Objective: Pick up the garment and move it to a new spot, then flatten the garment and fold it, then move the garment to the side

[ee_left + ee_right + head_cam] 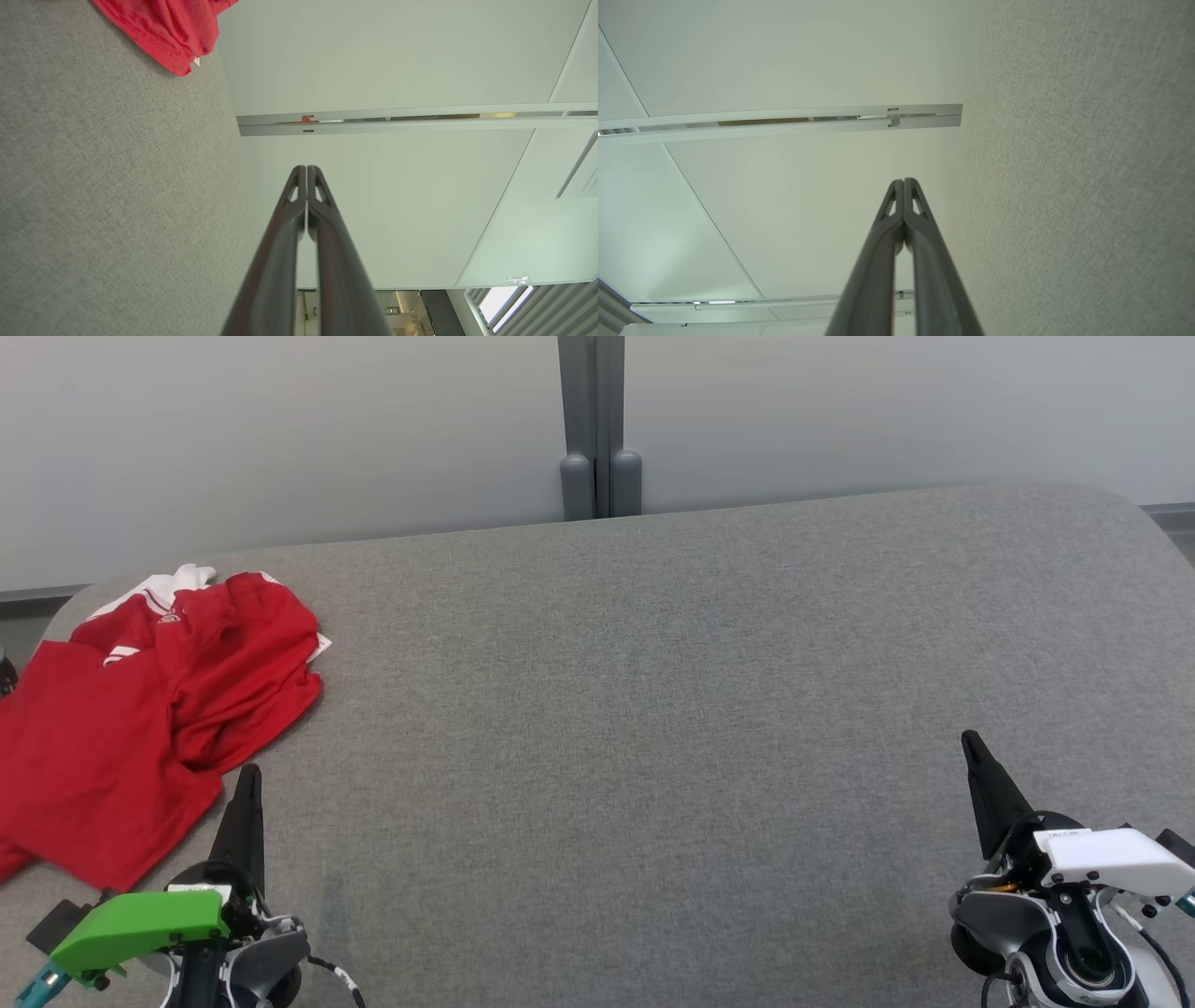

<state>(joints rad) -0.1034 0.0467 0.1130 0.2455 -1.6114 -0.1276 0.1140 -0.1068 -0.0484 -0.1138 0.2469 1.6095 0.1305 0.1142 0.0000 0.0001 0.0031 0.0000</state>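
A red garment [140,709] with white trim lies crumpled at the far left of the grey table [653,709], part of it hanging over the left edge. Its red hem [173,28] appears at the top of the left wrist view. My left gripper [248,775] is held above the table at the front left, just right of the garment's near edge, shut with nothing in it; its fingertips [306,169] meet. At the front right my right gripper [968,739] is also shut and empty, with its tips [903,181] pressed together, far from the garment.
A pale partition wall [280,429] runs behind the table, with a grey post [597,429] at its middle. The table's far corners are rounded. Grey felt stretches wide between the two grippers.
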